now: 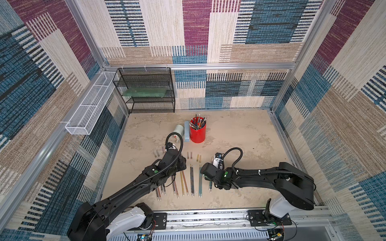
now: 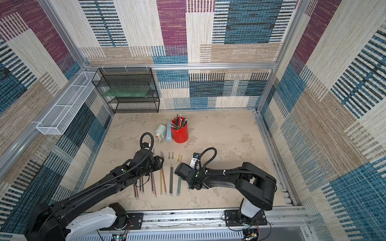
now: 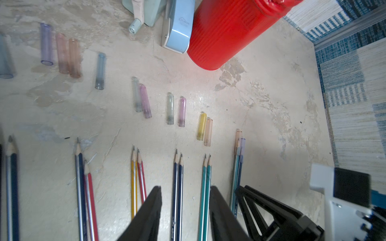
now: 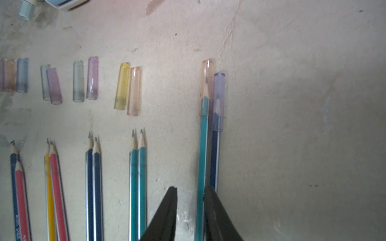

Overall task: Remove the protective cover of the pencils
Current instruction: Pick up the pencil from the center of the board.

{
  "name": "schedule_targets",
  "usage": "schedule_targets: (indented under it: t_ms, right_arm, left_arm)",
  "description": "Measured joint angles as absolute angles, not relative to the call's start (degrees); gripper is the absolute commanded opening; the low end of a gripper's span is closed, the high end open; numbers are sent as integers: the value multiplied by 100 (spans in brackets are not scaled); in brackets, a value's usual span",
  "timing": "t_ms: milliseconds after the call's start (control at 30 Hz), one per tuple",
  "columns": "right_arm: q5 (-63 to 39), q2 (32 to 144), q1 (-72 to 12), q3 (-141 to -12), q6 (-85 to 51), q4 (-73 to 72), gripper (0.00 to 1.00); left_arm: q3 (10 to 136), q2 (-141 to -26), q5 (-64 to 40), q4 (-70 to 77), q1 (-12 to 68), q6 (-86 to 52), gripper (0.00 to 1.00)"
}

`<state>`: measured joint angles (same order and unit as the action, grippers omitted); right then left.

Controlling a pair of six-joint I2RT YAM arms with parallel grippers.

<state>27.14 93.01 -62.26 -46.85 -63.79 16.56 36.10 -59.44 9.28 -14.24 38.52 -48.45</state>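
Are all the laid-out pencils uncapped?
No, one teal pencil wears a peach cap and one blue pencil a purple cap.

The pencils [image 1: 192, 181] lay flat in a row of pairs, with sharp tips toward 12 o'clock and eraser ends toward 6 o'clock. They were striped dark blue, red, yellow and teal. Most tips were bare. The see-through covers [image 3: 201, 126] lay loose just past the tips, at 12 o'clock. At the 3 o'clock end, a teal pencil [image 4: 203, 146] wore a peach cover [image 4: 207, 83]. The dark blue pencil [image 4: 215, 158] touching it wore a purple cover [image 4: 219, 100].
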Motion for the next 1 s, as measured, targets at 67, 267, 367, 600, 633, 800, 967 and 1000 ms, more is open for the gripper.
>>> schedule_targets:
  t_ms: [67,267,367,600,633,800,967,1000]
  right_arm:
    - [2714,9389,-6224,-4748,-6379,1715,27]
    - [2716,9585,-6217,-4888,-6381,1811,27]
    - [2718,9677,-6215,-4967,-6386,1885,27]
    - [2751,9900,-6217,-5133,-6401,2045,27]
    - [2762,9924,-6217,-5159,-6401,2043,27]
    - [2816,10051,-6224,-5271,-6399,2038,27]
    - [2891,10145,-6228,-5347,-6379,2034,27]
    - [2897,10158,-6228,-5363,-6379,2034,26]
  left_arm:
    - [3472,-5758,1002,-1332,3811,-4895,45]
    - [3304,-5487,1031,-1267,3730,-4958,45]
    - [3277,-5461,1028,-1262,3699,-4978,45]
    - [3240,-5459,1015,-1225,3636,-5000,45]
    - [3240,-5457,1013,-1223,3621,-5000,45]
    - [3208,-5452,1009,-1184,3601,-5006,45]
    - [3199,-5450,965,-1111,3570,-5028,45]
    - [3192,-5450,961,-1092,3557,-5037,45]
